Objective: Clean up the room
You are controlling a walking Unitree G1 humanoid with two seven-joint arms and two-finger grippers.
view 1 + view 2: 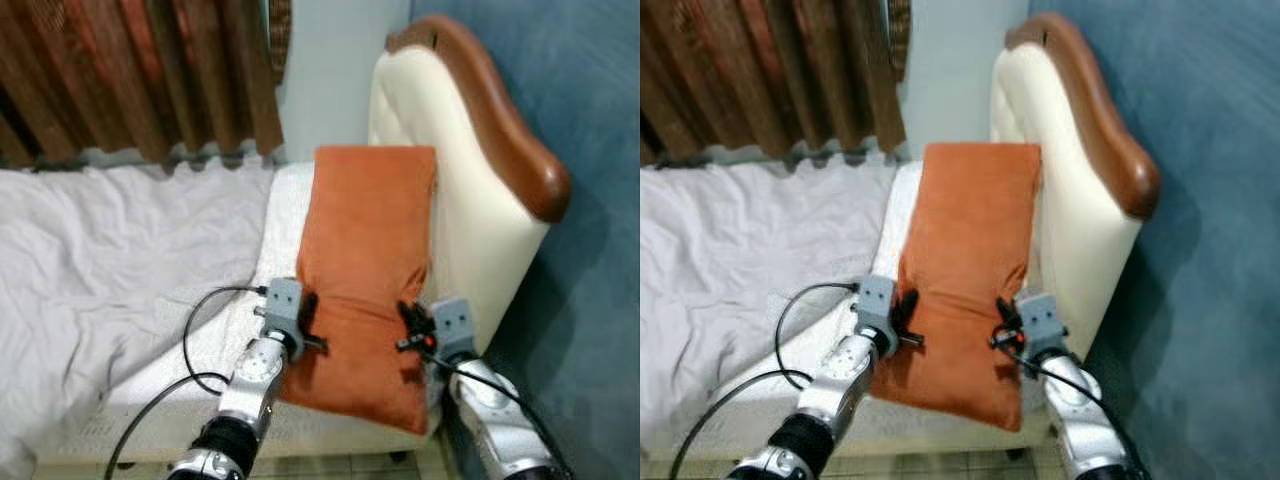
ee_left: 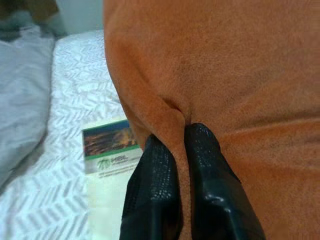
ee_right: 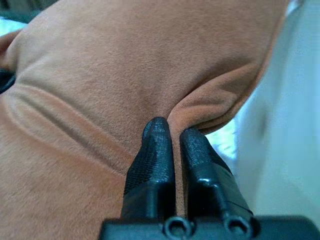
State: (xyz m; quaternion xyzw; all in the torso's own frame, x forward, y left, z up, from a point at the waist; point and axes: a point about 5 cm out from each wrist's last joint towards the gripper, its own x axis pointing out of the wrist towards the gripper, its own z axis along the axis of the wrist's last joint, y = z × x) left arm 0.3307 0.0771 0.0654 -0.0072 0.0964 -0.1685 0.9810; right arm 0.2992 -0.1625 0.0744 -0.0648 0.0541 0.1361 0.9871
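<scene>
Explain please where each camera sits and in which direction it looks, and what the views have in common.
Left eye view: on the head, looking forward and down at the bed; both silver arms show.
Right eye view: the same scene.
Left wrist view: along the left gripper, pinching a fold of the orange pillow.
Right wrist view: along the right gripper, pinching the pillow's other side.
Shared: all four show the pillow, held up beside the headboard.
</scene>
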